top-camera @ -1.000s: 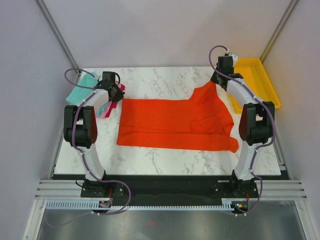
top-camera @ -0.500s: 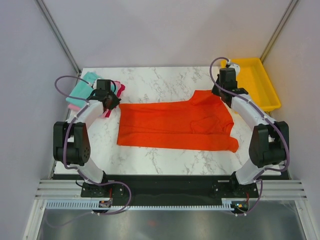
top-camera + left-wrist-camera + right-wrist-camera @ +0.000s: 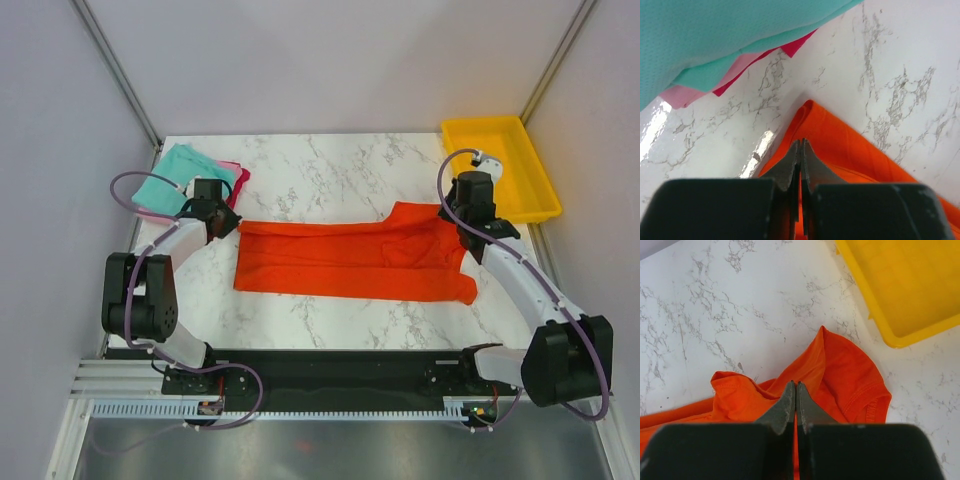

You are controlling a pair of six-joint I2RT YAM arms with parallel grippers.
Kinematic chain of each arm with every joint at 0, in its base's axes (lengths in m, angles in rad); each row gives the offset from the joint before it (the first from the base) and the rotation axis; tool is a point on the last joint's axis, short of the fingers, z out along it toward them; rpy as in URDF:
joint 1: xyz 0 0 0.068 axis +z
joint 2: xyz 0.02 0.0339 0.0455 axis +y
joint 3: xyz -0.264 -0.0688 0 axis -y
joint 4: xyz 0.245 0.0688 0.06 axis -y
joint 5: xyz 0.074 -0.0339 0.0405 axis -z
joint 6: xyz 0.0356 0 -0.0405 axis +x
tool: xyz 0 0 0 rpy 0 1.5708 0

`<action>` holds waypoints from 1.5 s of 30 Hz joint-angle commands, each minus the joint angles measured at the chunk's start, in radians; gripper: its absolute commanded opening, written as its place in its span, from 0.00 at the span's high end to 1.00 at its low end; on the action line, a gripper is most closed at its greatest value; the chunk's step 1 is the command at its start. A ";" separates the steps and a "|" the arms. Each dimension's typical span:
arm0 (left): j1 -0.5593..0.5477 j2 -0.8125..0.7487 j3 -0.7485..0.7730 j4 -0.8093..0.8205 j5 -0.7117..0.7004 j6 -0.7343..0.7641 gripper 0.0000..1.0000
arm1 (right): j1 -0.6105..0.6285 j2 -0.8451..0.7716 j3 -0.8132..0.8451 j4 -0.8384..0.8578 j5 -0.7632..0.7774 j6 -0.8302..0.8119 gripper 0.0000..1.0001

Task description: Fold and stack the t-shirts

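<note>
With the left fingers (image 3: 790,167) and right fingers (image 3: 785,407) each closed on a far corner of the orange shirt (image 3: 350,262) spread across the tabletop (image 3: 330,165), both corners are best drawn toward its near edge together, level and taut.

Plain pale lilac walls (image 3: 330,60) close round a white marble-patterned table (image 3: 340,170); slanting metal struts (image 3: 115,70) stand at both far corners.

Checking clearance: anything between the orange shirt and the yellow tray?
No, just bare marble table between orange shirt and yellow tray, clear in the right wrist view.
</note>
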 commanded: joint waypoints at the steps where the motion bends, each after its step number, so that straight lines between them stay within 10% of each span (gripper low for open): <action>1: 0.005 -0.019 0.010 0.100 -0.035 -0.032 0.98 | 0.004 -0.083 -0.031 0.006 0.032 0.005 0.99; 28: 0.005 -0.051 -0.149 0.238 -0.044 -0.083 0.98 | 0.002 -0.302 -0.308 0.046 0.124 0.165 0.96; 36: 0.006 -0.150 -0.246 0.241 -0.013 -0.115 0.98 | 0.004 -0.441 -0.451 0.046 0.136 0.298 0.76; 41: 0.006 -0.255 -0.307 0.241 -0.044 -0.135 0.31 | 0.004 -0.575 -0.549 0.084 0.133 0.320 0.38; 45: 0.005 -0.339 -0.332 0.239 -0.044 -0.143 0.23 | 0.002 -0.573 -0.563 0.166 0.118 0.274 0.37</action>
